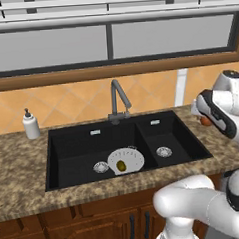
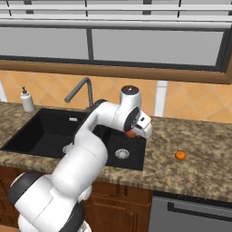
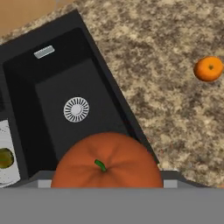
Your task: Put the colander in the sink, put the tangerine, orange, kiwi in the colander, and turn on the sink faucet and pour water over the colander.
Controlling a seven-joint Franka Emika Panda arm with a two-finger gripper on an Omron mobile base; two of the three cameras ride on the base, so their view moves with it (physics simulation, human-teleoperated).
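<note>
Hand view showed a large orange fruit filling the lower middle, pressed close to the camera — the gripper looked closed around it, held above the counter's edge beside the narrow basin of the black sink. The colander already sat in the wide basin with the kiwi inside. A smaller orange fruit waited on the granite counter, well apart from the sink. The fruit-loading step seemed underway — next, I judged, the arm needed to swing left over the colander and release. The faucet stood dry.
</note>
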